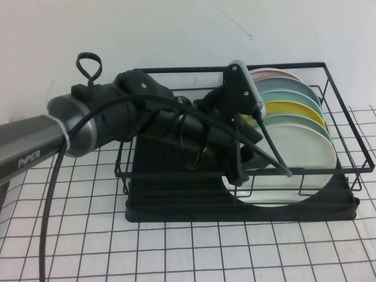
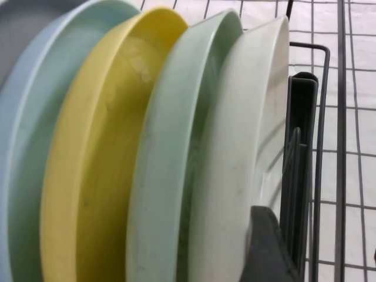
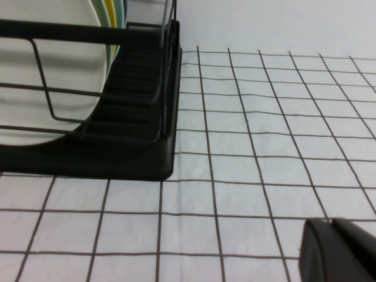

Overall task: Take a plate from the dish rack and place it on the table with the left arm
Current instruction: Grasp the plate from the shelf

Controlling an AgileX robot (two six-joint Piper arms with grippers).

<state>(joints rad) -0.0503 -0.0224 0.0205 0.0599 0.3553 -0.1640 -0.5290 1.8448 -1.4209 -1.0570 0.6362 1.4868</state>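
Note:
The white plate (image 1: 294, 158) stands on edge at the front of the row in the black dish rack (image 1: 176, 205). It also shows in the left wrist view (image 2: 235, 147). My left gripper (image 1: 252, 136) reaches into the rack at the plate's upper left rim and is open. One dark finger (image 2: 267, 247) lies against the plate's hollow face; the other is also in front of the plate. The plate's bottom edge rests in the rack. My right gripper (image 3: 338, 226) is shut and empty, low over the table (image 3: 247, 176) beside the rack's end; it is out of the high view.
Behind the white plate stand a mint-green plate (image 1: 305, 120), a yellow plate (image 1: 291, 107), a pale blue plate (image 1: 288, 91) and a pink one (image 1: 271, 74). The rack's wire side (image 1: 346, 126) rings the plates. Gridded cloth lies in front (image 1: 188, 252).

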